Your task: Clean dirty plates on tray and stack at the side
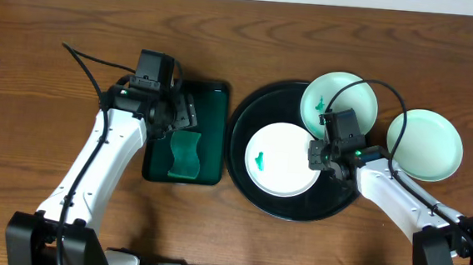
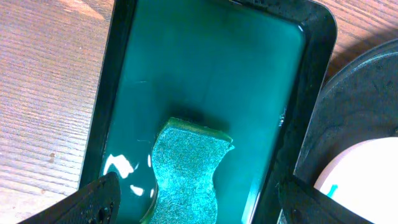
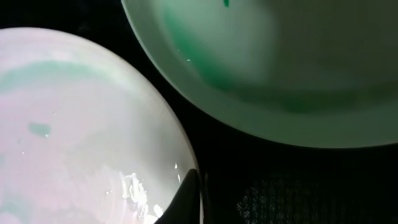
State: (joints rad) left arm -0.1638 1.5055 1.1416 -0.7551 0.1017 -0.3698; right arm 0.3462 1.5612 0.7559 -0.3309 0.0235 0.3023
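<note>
The step in hand looked to be fetching the sponge [image 1: 185, 156], so that a plate could be wiped. Your left gripper [image 1: 177, 116] hung over the far half of the small green tray [image 1: 214, 93] with its jaws spread wide. The sponge lay flat in the near half of that tray, lengthwise, and in the left wrist view it sat between the two fingers [image 2: 93, 202] and below them, not yet touched.

To do it well, you needed to come straight down with one finger on each long side of the sponge. You also needed to keep both fingers inside the tray's raised rim, close across the narrow waist, and lift cleanly.

Your right gripper [image 1: 317, 155] had its jaws together at the right edge of the centre plate [image 1: 280, 165], which lay in the middle of the black tray [image 1: 298, 208]. Whether they pinched that rim I could not tell. That plate bore a green smear [image 1: 261, 159] left of its middle, well apart from the right gripper.

A second plate [image 1: 355, 107] leaned on the tray's far right rim, just beyond the gripper, and was also smeared. A third plate [image 1: 427, 146] lay off the tray toward the right edge of the table [image 1: 40, 69], looking clean.
</note>
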